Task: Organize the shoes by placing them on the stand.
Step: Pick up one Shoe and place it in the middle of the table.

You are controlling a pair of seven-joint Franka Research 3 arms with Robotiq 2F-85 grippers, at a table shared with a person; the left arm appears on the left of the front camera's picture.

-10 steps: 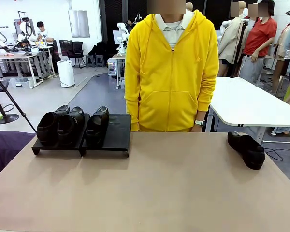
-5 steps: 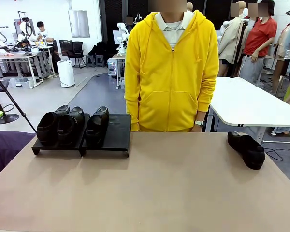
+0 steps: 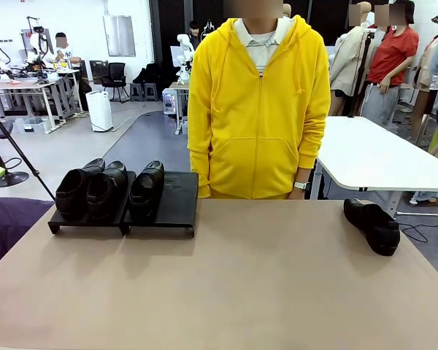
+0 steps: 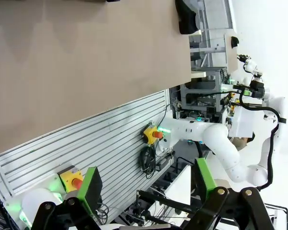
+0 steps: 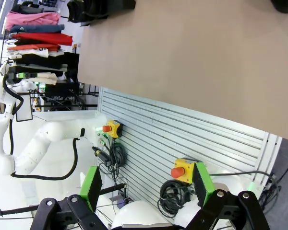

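Shoes (image 3: 106, 189) fill three stand (image 3: 171, 204) slots toes-forward, leaving one for the stray loafer (image 3: 372, 226) on the counter (image 3: 241, 284), while both jaws hang apart, empty.

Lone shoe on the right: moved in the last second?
No. The lone shoe sits at the same spot by the table's right far edge.
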